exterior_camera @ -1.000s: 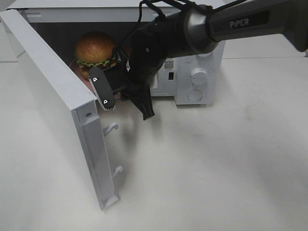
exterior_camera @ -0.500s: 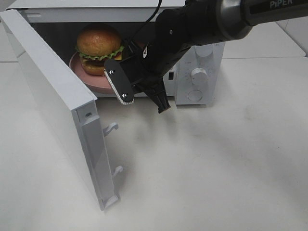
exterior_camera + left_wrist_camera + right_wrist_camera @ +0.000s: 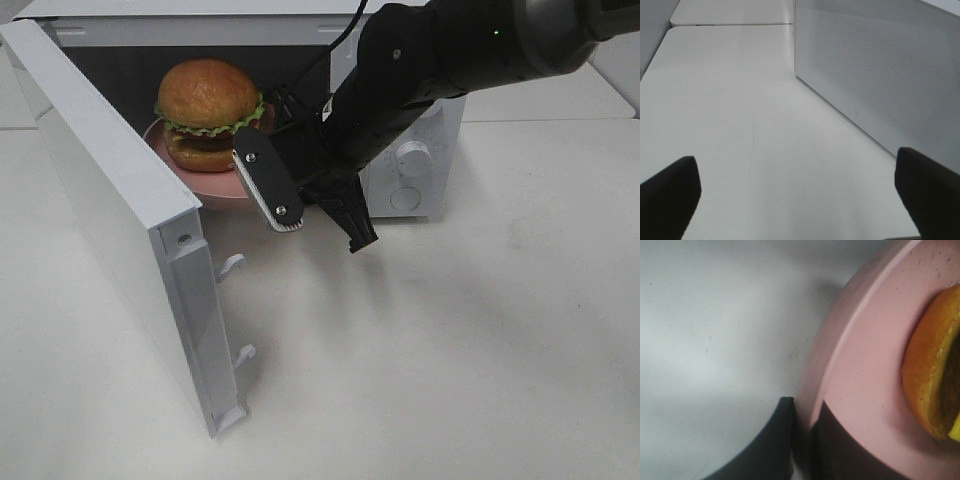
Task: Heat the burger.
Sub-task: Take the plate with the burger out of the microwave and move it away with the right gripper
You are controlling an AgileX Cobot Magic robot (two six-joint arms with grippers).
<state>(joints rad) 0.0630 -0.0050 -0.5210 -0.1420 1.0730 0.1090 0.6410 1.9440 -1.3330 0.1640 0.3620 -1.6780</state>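
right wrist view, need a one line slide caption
Right gripper shut on the rim of the pink plate carrying the burger.

You see a burger with a glossy golden-brown bun [image 3: 208, 90] and frilly, matt green lettuce, upper left of the high frame. Under it your flat pink round plate [image 3: 205, 181] looks like smooth plastic with a dull sheen. The white box-shaped microwave [image 3: 410, 165] has a smooth painted shell, and its open white door [image 3: 105, 190] shows a finely dotted panel in the left wrist view. Your black right arm [image 3: 420, 75] looks like satin plastic. The white table [image 3: 450, 340] is matt and faintly scuffed.
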